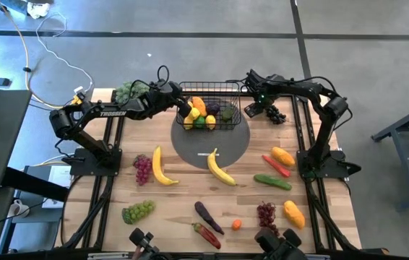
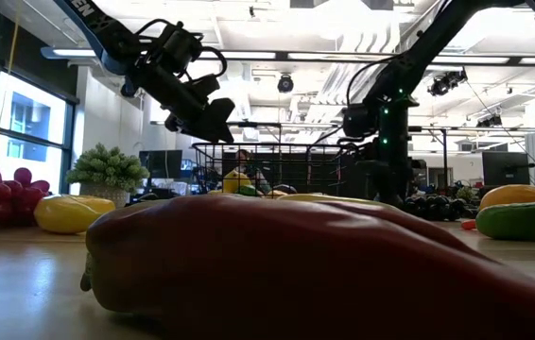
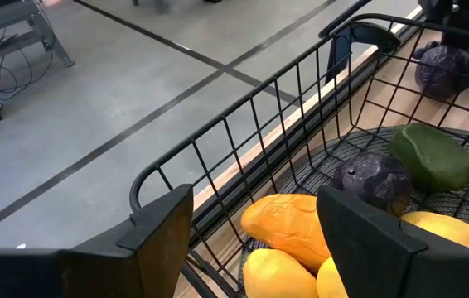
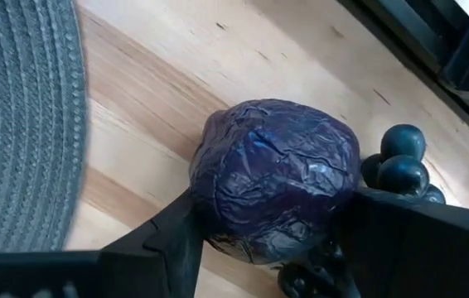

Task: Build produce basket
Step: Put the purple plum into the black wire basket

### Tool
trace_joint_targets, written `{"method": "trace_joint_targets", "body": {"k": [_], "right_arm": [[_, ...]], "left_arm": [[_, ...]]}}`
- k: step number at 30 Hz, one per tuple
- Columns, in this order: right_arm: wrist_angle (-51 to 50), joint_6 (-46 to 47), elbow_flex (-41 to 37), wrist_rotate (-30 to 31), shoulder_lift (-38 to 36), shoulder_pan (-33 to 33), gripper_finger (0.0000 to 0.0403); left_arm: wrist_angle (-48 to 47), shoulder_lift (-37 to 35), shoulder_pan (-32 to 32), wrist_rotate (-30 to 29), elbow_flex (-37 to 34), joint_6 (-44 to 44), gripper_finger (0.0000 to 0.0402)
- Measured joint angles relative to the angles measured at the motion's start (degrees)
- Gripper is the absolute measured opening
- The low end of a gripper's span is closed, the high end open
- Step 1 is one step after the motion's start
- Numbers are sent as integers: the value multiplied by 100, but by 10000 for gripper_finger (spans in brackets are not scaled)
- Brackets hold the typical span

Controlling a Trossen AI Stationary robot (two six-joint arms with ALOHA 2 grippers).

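Observation:
The black wire basket (image 1: 227,87) stands on the far part of a round grey mat (image 1: 226,148). It holds lemons (image 3: 280,273), an orange mango (image 3: 288,223), a purple ball (image 3: 373,180) and a green avocado (image 3: 432,156). My left gripper (image 1: 188,112) hovers open above the basket's left end (image 3: 218,157), touching nothing. My right gripper (image 1: 251,110) is low beside the basket's right side, shut on a crinkled purple cabbage (image 4: 276,178). Dark grapes (image 4: 400,161) lie right beside it. My right gripper pinches the purple cabbage between its two fingers (image 4: 176,232), one on each opposite side (image 4: 346,190) of the ball. The fingers come from above, pointing down. Whether the cabbage rests on the wooden table or is just clear of it, I cannot tell.
Loose produce covers the near table: two bananas (image 1: 161,167) (image 1: 220,168), purple grapes (image 1: 142,168), green grapes (image 1: 138,211), eggplant (image 1: 208,217), red pepper (image 1: 206,235), red grapes (image 1: 266,213), cucumber (image 1: 272,181), mangoes (image 1: 282,156). A leafy bunch (image 1: 128,92) sits at the far left corner.

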Motion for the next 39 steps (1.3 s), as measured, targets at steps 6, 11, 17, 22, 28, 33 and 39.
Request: {"method": "trace_joint_targets", "body": {"k": [6, 11, 17, 22, 28, 33, 39], "right_arm": [[-434, -1, 215, -1, -67, -4, 203], [-538, 116, 425, 9, -263, -5, 205], [-671, 209, 663, 108, -612, -11, 206], [-639, 255, 940, 106, -985, -11, 206], [-239, 249, 1305, -209, -1391, 9, 206], [307, 211, 1365, -914, -1600, 51, 206], [624, 117, 1363, -1451, -1593, 266, 206]], "left_arm": [[0, 0, 0, 0, 0, 0, 248], [-1, 0, 0, -59, 0, 0, 248], [-2, 0, 2, -127, 0, 0, 248], [-7, -14, 0, -127, 0, -6, 248], [-15, -233, -13, -159, 2, -4, 248], [-13, -476, -13, -195, 2, -7, 248], [-17, -694, -13, -238, 2, -258, 248]]}}
